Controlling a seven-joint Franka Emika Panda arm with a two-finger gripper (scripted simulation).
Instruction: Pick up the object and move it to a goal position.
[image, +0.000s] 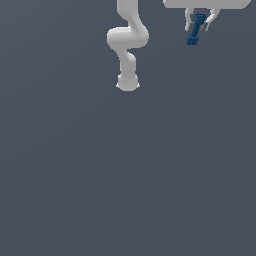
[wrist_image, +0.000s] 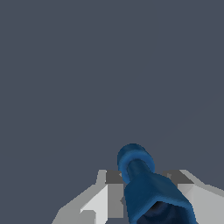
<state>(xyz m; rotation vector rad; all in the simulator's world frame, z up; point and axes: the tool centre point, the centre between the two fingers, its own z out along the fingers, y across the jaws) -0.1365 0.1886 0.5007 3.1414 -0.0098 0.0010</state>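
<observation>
Exterior view: one gripper (image: 200, 23) at the picture's top edge, jaws clamped on one dark blue bar (image: 195, 30), hanging tilted, clear of the grey floor (image: 125, 175) | wrist view: one bar (wrist_image: 146, 186) pinched between two fingers (wrist_image: 109, 197); no goal marker visible | advice: carry steadily, keep clamp firm.

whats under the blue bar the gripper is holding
Below the blue bar, shut in the gripper, only plain grey floor shows in both views. The bar's upper end sticks out past the fingers.
</observation>
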